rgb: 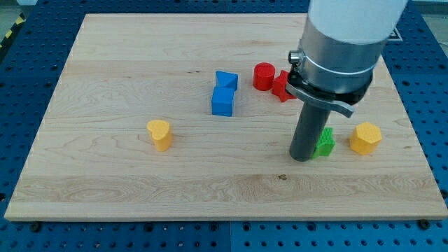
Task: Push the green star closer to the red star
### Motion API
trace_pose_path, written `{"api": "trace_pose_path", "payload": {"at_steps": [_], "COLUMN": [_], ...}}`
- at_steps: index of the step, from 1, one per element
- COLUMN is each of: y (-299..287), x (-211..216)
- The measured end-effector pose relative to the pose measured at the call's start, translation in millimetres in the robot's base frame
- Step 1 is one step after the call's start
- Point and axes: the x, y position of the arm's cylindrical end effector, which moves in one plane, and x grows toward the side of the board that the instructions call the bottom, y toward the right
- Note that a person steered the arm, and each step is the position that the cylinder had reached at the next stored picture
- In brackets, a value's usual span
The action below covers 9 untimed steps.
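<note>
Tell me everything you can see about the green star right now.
The green star is a small bright green block, plastic-looking, lying on the wooden board toward the view's right. Only its right part shows; the dark rod hides the rest. My tip sits right against its left side, apparently touching. The yellow block lies just right of it, apart. The red star is farther toward the view's top.

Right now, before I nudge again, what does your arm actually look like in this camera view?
A wide white cylindrical housing at the view's top, then a silver-grey metal collar with a black clamp ring and small bolt. Below it, a straight dark grey rod ends at my tip. No cables or markings show.
</note>
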Motion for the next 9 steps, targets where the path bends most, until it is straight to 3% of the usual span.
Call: {"api": "trace_pose_path", "payload": {"at_steps": [3, 6, 8, 9], "y": [14, 49, 69, 47], "x": [19, -39, -13, -13]}}
